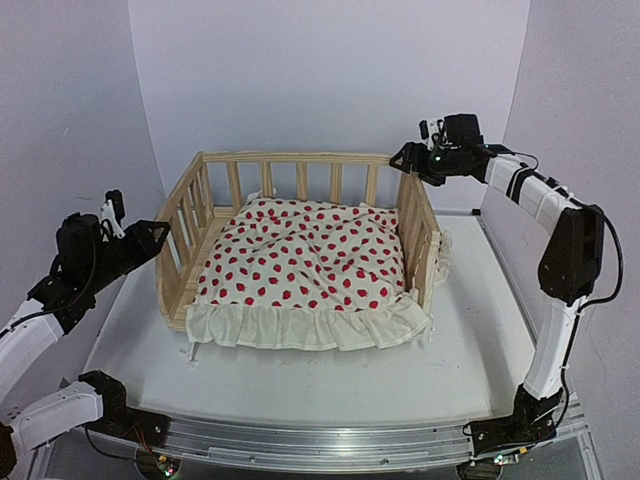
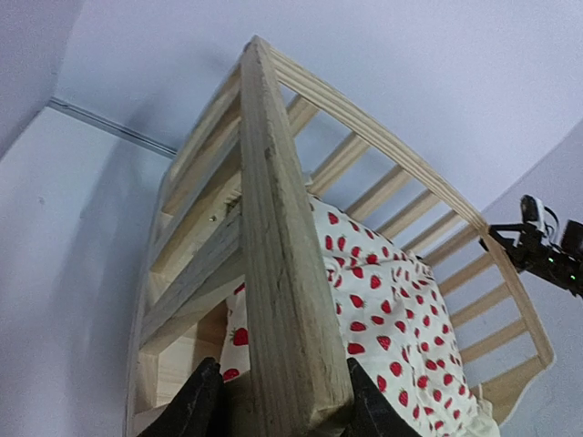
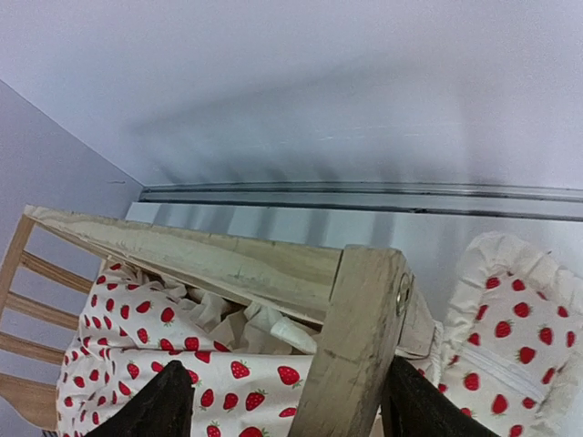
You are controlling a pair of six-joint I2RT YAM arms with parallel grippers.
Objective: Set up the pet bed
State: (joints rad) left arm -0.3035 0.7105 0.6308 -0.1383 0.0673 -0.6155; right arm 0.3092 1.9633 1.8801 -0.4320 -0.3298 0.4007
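The pet bed (image 1: 300, 157) is a light pine frame with slatted rails on three sides, standing mid-table. Its white ruffled cushion (image 1: 310, 260) with red dots lies inside, the ruffle hanging over the open front. My left gripper (image 1: 153, 236) is at the front end of the left rail. In the left wrist view its fingers (image 2: 208, 391) press both sides of that rail (image 2: 278, 273). My right gripper (image 1: 408, 160) is at the back right corner. Its jaws (image 3: 287, 387) straddle the corner post (image 3: 360, 337) loosely, with a wide gap on the left side.
A small red-dotted ruffled pillow (image 3: 510, 337) lies on the table outside the right rail (image 1: 443, 250). The back wall stands close behind the bed. A metal rail (image 1: 330, 440) runs along the near table edge between the arm bases.
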